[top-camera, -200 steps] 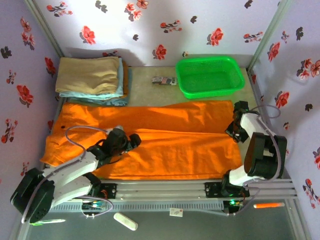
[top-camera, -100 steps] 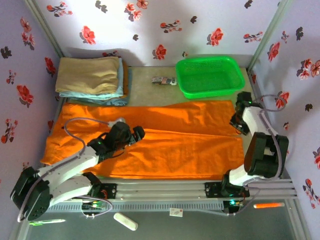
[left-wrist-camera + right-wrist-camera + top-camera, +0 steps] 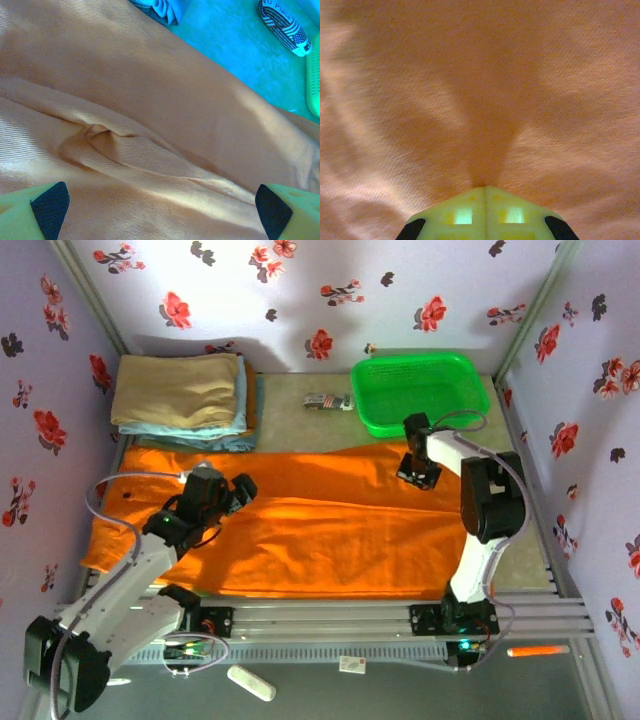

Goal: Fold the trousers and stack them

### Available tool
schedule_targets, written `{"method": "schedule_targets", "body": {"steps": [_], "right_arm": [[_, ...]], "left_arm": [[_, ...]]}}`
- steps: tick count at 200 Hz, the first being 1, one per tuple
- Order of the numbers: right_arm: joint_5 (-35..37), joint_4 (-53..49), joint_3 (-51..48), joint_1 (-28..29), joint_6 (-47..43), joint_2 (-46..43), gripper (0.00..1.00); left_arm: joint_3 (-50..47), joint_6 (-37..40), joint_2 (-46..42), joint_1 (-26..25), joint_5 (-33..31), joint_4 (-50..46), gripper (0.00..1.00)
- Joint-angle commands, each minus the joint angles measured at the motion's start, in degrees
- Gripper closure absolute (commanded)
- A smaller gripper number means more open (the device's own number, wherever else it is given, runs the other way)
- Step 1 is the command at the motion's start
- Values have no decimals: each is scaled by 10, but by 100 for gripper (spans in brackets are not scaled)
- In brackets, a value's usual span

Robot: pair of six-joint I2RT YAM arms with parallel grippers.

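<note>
Down at the near edge, the left arm [image 3: 130,570] reaches up from its base over the trousers [image 3: 330,530], bright orange and spread flat across the middle of the counter [image 3: 520,550], from the left wall almost to the right arm [image 3: 485,500]. The left jaws stand wide apart above the left part of the cloth. From the left wrist, the two dark pads [image 3: 50,210] sit at the bottom corners with a soft raised crease of trousers [image 3: 150,150] running between them; whether they touch the cloth, I cannot tell. Further back, the right arm bends in over the far edge of the trousers, just short of the green basket [image 3: 420,392]. Its jaws are together, fingertips [image 3: 465,215] clamped on a pinch of orange cloth, wrinkles fanning out from the tip. At the far left, a tan folded cloth [image 3: 180,388] rests on a light blue folded cloth [image 3: 215,440]; a small striped packet [image 3: 327,401] lies between that stack and the basket.
</note>
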Motion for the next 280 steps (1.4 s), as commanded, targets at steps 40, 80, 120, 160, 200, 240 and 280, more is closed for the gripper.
{"method": "schedule_targets", "body": {"steps": [40,80,120,160,200,240,280], "right_arm": [[13,-47,-14,-95,-59,19,100],[38,-53,-2,-141,-67,19,100],[37,-58,23,-174,-62,25,100],[4,-65,38,-154,-61,-32,78],[-24,-38,-85,-91,-23,-186,57],[-125,20,-243,-79,5,-255,70],[-94,37,-256,-102,4,-192,89]], "left_arm": [[14,18,-11,27,7,-37,0],[47,36,-12,63,7,-74,0],[56,42,-22,91,10,-93,0],[20,33,-3,110,18,-66,0],[-50,17,44,118,30,21,0],[-72,21,125,129,45,95,1],[-120,-28,154,129,85,147,6]]}}
